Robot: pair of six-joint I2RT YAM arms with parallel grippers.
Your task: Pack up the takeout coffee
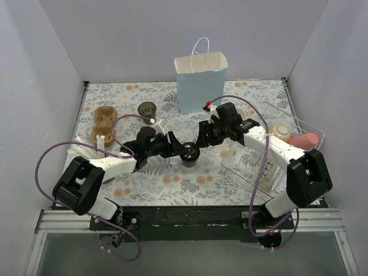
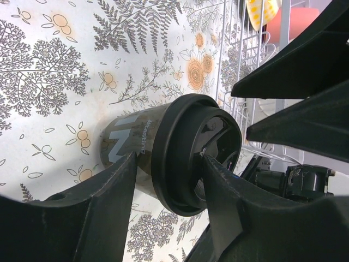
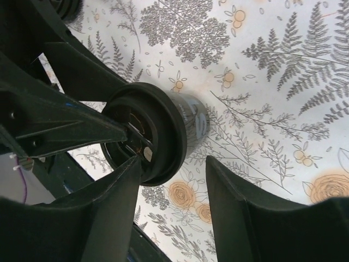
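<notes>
Cups, floral cloth [image 1: 155, 187], grey walls [image 1: 144, 40].

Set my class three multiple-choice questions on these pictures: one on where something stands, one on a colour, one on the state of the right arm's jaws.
1. The light-blue paper bag is: A at the near edge; B lying flat by the left wall; C upright at the far side of the table.
2. The lid of the takeout coffee is: A black; B white; C red.
3. The right jaws are: A shut on the bag's handle; B open beside the coffee; C shut on a mug.
Key: 1 C, the top view shows it upright at the back; 2 A, both wrist views show it black; 3 B, table pattern shows between them.
</notes>
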